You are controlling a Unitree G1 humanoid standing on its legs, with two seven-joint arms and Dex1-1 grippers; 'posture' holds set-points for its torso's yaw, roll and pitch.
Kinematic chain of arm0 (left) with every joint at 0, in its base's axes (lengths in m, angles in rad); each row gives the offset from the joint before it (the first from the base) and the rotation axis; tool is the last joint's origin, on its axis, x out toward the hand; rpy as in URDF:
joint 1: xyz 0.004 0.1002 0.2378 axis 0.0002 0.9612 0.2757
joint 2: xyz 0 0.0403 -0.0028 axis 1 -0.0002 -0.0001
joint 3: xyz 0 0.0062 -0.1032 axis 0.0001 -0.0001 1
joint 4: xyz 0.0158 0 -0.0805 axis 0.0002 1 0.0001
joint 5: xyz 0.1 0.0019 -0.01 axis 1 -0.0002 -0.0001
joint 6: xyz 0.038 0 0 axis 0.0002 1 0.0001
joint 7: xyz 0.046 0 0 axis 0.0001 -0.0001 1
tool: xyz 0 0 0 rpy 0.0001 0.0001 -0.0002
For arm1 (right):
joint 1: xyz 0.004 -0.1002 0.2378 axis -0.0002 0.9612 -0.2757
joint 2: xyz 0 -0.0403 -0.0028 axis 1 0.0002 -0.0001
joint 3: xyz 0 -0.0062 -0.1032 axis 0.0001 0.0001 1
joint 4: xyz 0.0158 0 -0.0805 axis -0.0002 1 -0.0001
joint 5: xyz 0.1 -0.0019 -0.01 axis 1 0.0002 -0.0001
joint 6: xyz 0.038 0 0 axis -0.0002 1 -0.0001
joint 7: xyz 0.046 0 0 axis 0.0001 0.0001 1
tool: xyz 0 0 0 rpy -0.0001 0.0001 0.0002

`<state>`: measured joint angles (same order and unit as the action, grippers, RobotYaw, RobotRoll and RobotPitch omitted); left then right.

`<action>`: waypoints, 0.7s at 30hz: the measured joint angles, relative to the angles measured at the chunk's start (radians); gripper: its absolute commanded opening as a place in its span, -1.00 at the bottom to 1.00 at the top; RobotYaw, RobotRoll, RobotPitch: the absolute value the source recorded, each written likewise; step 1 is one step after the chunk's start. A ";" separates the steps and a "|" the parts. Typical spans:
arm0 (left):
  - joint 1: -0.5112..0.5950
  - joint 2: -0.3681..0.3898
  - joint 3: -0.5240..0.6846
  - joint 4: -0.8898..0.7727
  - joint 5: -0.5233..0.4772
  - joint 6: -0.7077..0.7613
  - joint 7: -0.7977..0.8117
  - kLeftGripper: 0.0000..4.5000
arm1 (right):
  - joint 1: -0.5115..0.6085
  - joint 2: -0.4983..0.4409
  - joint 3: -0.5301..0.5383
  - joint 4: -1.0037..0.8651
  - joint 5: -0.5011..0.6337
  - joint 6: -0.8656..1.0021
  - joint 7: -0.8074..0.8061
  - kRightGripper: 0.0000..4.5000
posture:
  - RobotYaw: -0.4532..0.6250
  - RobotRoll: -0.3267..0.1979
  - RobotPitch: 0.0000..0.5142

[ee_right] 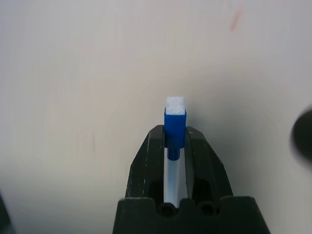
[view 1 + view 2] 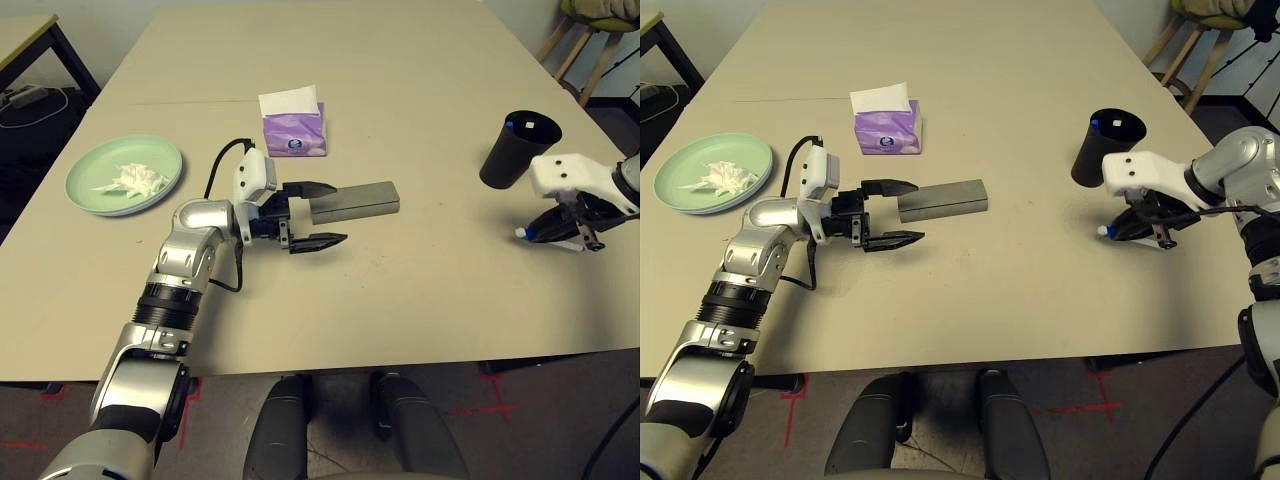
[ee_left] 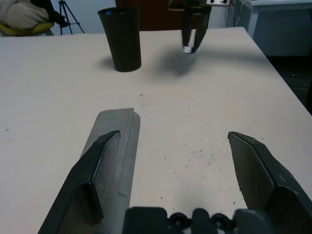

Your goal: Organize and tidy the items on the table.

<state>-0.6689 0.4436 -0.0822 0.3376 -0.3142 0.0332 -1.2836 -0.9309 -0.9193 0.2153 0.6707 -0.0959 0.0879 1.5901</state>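
Broadly open table (image 2: 400, 290) between left tool (image 2: 315, 213) and pen-clamping right tool (image 2: 570, 232)

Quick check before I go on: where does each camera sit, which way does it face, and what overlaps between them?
Left and right eye views: head, looking down over the table; both forearms show.
Left wrist view: along the open left gripper, beside the case, toward the cup.
Right wrist view: down the right gripper, shut on the pen.
Shared: the left wrist view also shows the right gripper with the pen, as the eye views do.
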 measured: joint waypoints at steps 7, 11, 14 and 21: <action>-0.018 -0.009 -0.001 0.029 0.000 -0.011 0.005 1.00 | 0.102 0.186 -0.246 -0.302 0.280 0.363 -0.210 -0.82 | 0.02 0.25 -0.42; -0.018 -0.006 0.000 0.028 0.000 -0.011 0.005 1.00 | 0.152 0.314 -0.390 -0.381 0.370 0.409 -0.452 -0.82 | 0.02 0.25 -0.44; -0.017 -0.004 0.000 0.027 0.000 -0.010 0.006 1.00 | 0.163 0.424 -0.495 -0.421 0.431 0.408 -0.653 -0.82 | 0.02 0.25 -0.45; -0.009 -0.003 0.000 0.018 0.000 -0.001 0.013 1.00 | 0.174 0.530 -0.617 -0.484 0.487 0.263 -0.942 -0.82 | 0.02 0.25 -0.47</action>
<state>-0.6780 0.4403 -0.0825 0.3555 -0.3142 0.0320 -1.2705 -0.7569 -0.3895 -0.4020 0.1871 0.3913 0.3504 0.6485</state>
